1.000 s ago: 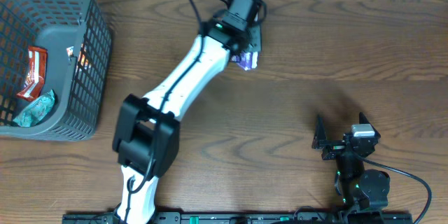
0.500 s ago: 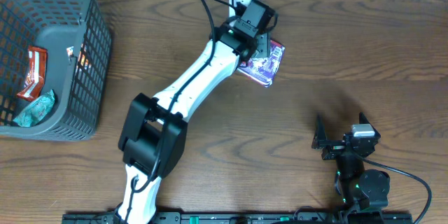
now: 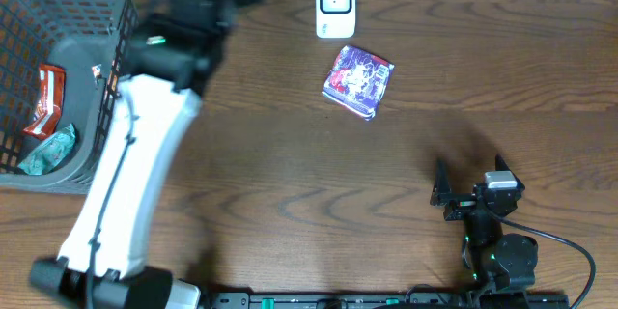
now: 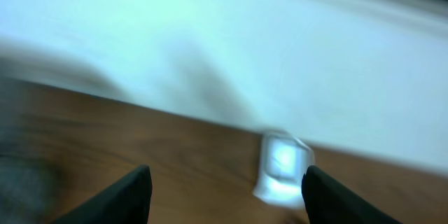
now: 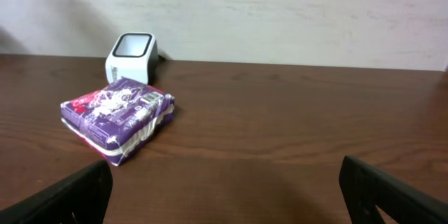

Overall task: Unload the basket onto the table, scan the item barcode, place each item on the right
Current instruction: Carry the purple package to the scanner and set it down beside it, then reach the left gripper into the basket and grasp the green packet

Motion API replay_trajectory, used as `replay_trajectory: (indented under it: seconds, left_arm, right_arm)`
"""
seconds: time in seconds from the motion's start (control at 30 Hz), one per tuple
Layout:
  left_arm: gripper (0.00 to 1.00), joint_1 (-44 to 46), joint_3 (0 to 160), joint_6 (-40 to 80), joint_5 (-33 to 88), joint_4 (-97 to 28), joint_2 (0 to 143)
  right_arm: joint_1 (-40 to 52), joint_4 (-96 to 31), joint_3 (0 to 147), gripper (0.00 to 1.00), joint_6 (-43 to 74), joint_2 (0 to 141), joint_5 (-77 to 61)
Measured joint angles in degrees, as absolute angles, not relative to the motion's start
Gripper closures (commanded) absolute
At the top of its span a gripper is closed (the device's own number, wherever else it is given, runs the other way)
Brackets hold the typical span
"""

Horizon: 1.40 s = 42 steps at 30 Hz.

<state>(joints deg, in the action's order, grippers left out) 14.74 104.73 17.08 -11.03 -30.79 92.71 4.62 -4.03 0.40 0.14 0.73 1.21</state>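
The item, a purple and red packet (image 3: 358, 79), lies flat on the wooden table just below the white barcode scanner (image 3: 335, 5), with nothing holding it. My left arm has swung over to the left by the basket, and its end is blurred at the top edge. In the left wrist view my left gripper (image 4: 227, 182) is open and empty, with the scanner (image 4: 283, 171) blurred ahead. My right gripper (image 5: 224, 199) stands wide open and empty at the front right. From there the packet (image 5: 117, 117) and the scanner (image 5: 131, 56) lie ahead and to the left.
A dark grey basket (image 3: 126, 68) stands at the left edge and holds a red-orange packet (image 3: 46, 97) and a teal one (image 3: 48, 150). A pale wall runs behind the table's far edge.
My left gripper opened and let the packet go beside the scanner. The arm then swung fast to the left, towards the basket. The right arm has not moved.
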Motion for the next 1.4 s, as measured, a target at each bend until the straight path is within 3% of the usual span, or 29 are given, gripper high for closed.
replay_trajectory:
  seconds: [0.2, 0.5, 0.67, 1.4]
  left_arm:
    - [0.31, -1.3, 104.75, 10.31, -18.37, -32.16, 89.3]
    - [0.31, -24.01, 104.77, -0.91, -21.17, -48.38, 93.08]
    - [0.38, -32.34, 102.94, -4.82, -21.3, -53.1, 98.17]
    - [0.37, -35.88, 71.29, -27.18, -15.59, -29.78, 98.96]
  right_arm:
    - [4.62, -4.05, 0.4, 0.01, 0.14, 0.73, 1.21]
    - [4.62, -4.05, 0.4, 0.01, 0.14, 0.73, 1.21]
    - [4.62, -4.05, 0.4, 0.01, 0.14, 0.73, 1.21]
    - [4.62, -4.05, 0.4, 0.01, 0.14, 0.73, 1.21]
